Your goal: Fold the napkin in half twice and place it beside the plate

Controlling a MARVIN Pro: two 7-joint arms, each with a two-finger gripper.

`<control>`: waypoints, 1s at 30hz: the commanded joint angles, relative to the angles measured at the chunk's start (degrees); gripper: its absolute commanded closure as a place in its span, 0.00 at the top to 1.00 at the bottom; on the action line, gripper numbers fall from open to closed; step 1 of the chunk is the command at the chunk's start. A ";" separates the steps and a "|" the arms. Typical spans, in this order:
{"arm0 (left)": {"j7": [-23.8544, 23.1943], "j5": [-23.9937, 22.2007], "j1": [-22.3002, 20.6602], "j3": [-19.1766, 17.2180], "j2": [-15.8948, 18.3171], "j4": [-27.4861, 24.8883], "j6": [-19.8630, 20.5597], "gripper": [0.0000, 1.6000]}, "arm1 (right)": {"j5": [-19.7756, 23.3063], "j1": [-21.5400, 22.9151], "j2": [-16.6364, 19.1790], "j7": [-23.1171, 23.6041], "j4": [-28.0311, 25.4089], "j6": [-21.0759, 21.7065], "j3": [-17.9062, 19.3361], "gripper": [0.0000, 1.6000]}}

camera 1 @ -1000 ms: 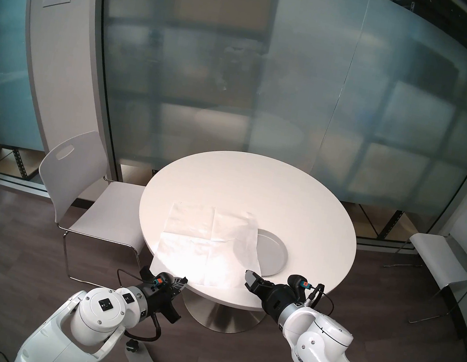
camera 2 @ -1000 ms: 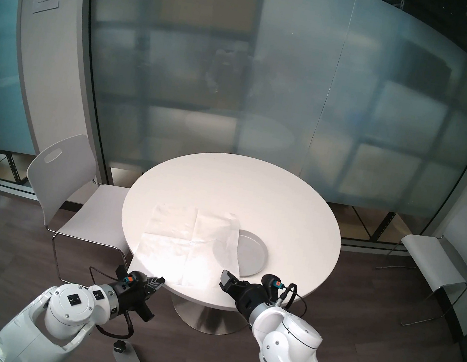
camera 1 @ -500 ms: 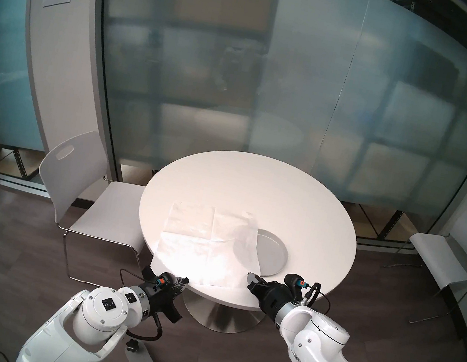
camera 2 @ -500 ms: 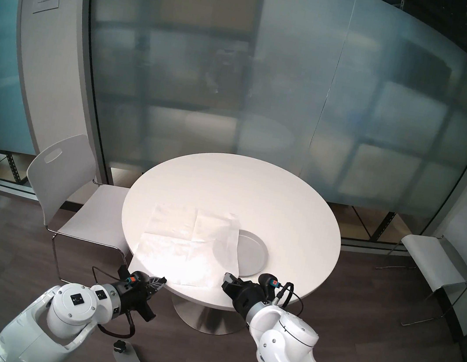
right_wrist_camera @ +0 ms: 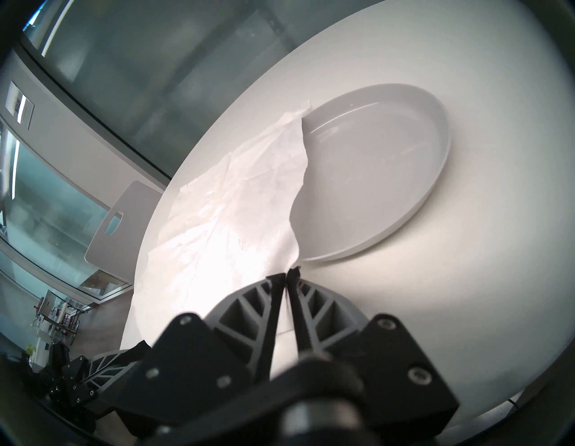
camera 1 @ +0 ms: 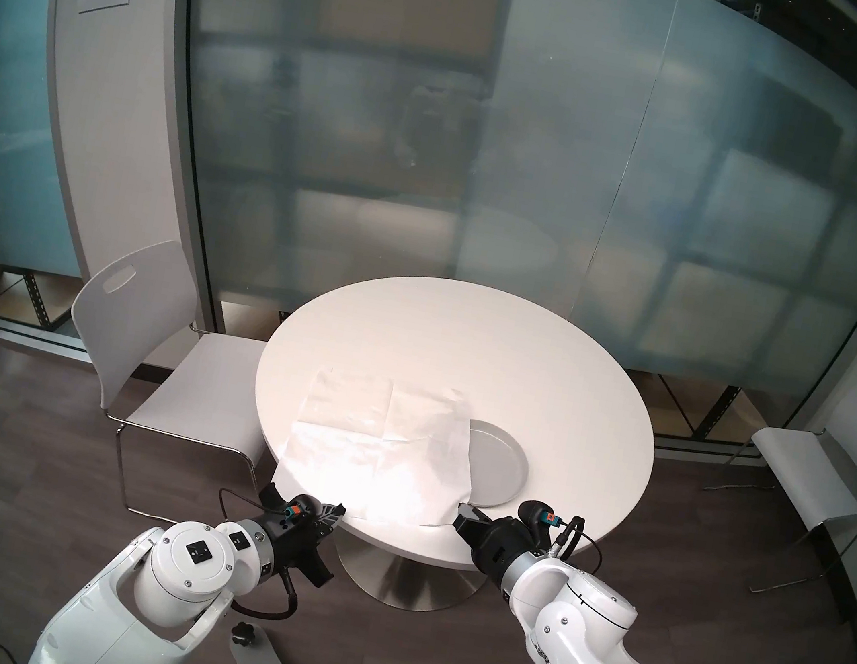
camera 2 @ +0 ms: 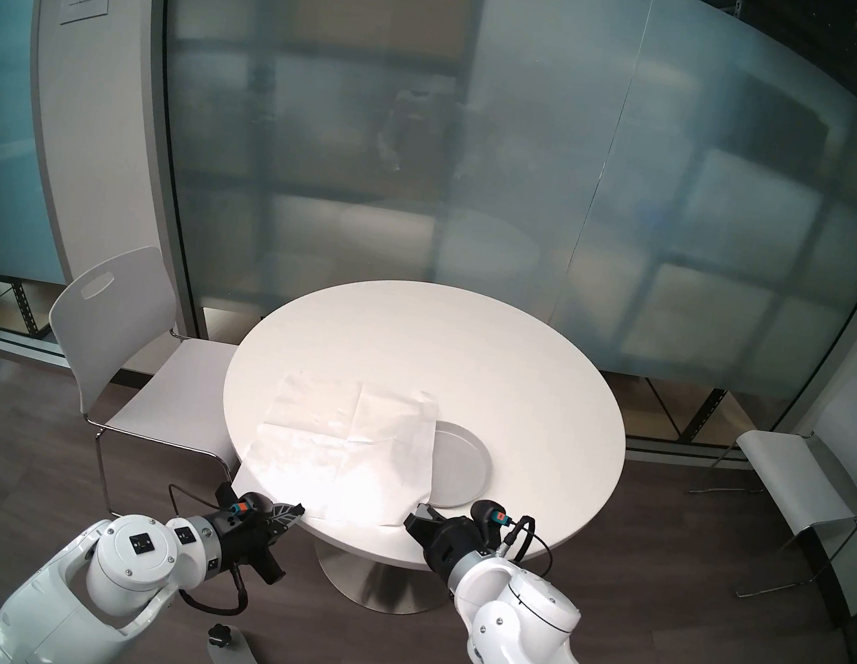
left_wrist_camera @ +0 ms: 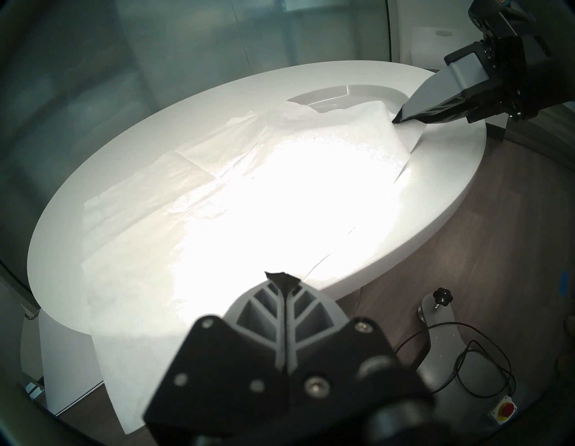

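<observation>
At the table's [camera 1: 550, 366] near left edge the left gripper [left_wrist_camera: 281, 277] is shut beside the napkin, a corner of which hangs over that edge. The creased sheet spreads across the tabletop, its right side draped over the plate [camera 1: 497, 461]. The right gripper [right_wrist_camera: 286, 274] has its fingers nearly together on the napkin's near right corner, just beside the plate.

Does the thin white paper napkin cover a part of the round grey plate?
Yes, in the right wrist view the creased white paper napkin lies over the left part of the round light-grey plate.
</observation>
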 commanded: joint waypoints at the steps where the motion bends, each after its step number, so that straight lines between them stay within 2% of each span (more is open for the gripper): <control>1: -0.08 -0.17 -0.30 -0.22 0.07 -0.66 -0.43 0.00 | 0.36 -0.06 -0.23 -0.15 -3.02 -0.77 1.22 0.26; 15: 0.10 -0.44 0.01 -0.44 0.07 -0.76 -0.64 0.00 | 0.42 -3.39 1.00 -0.34 -9.19 0.14 3.36 0.24; 21: 0.17 -0.37 -0.06 -0.42 0.09 -0.56 -0.86 0.00 | 0.39 -4.74 1.20 -0.46 -8.80 -0.70 4.59 0.22; 30: 0.14 0.09 -1.28 0.31 -0.16 0.46 -0.74 0.00 | 0.65 -4.47 1.21 -0.34 -8.53 -0.84 5.26 0.22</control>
